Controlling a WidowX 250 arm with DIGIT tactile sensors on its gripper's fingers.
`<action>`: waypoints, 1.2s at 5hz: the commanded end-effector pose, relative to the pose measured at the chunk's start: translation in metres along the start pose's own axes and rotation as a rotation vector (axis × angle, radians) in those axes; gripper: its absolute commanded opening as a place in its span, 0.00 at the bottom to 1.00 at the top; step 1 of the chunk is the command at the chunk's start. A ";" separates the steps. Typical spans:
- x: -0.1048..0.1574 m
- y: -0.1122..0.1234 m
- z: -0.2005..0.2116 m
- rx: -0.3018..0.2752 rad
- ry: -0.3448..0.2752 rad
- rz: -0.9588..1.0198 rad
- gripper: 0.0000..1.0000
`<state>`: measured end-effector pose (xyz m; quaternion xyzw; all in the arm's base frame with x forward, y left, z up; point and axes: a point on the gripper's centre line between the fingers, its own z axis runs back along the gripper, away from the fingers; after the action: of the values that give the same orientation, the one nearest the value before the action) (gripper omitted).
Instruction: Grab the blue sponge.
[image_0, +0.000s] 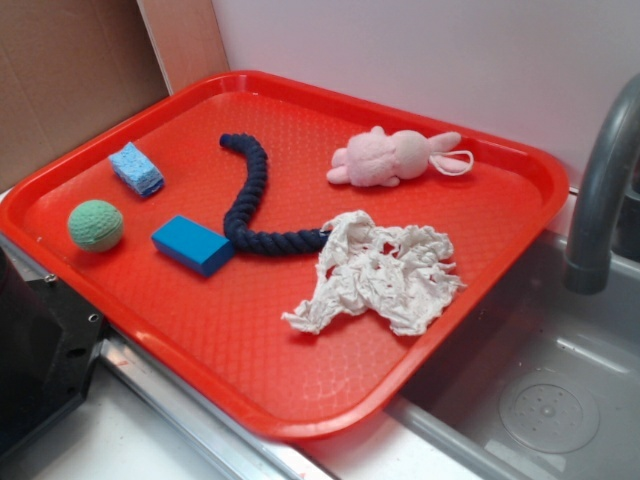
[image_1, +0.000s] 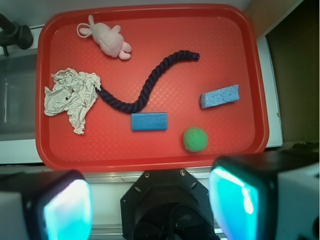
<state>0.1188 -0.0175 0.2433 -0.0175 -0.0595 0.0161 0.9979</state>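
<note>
The blue sponge (image_0: 136, 168) (image_1: 220, 96) lies loose near one end edge of the red tray (image_0: 300, 400) (image_1: 150, 159), free on all sides. The green ball (image_0: 96, 225) (image_1: 195, 139) and blue block (image_0: 192, 244) (image_1: 149, 121) sit nearby (neither blocks it). The gripper (image_1: 150, 202) hangs beyond the tray's long edge, fingers spread wide, empty, likely not yet approaching.
</note>
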 end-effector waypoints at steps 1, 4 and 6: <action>0.000 0.000 0.000 0.000 0.000 0.000 1.00; 0.009 0.117 -0.093 0.072 -0.084 0.743 1.00; 0.037 0.144 -0.110 0.147 -0.076 0.874 1.00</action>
<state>0.1663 0.1189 0.1217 0.0268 -0.0600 0.4422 0.8945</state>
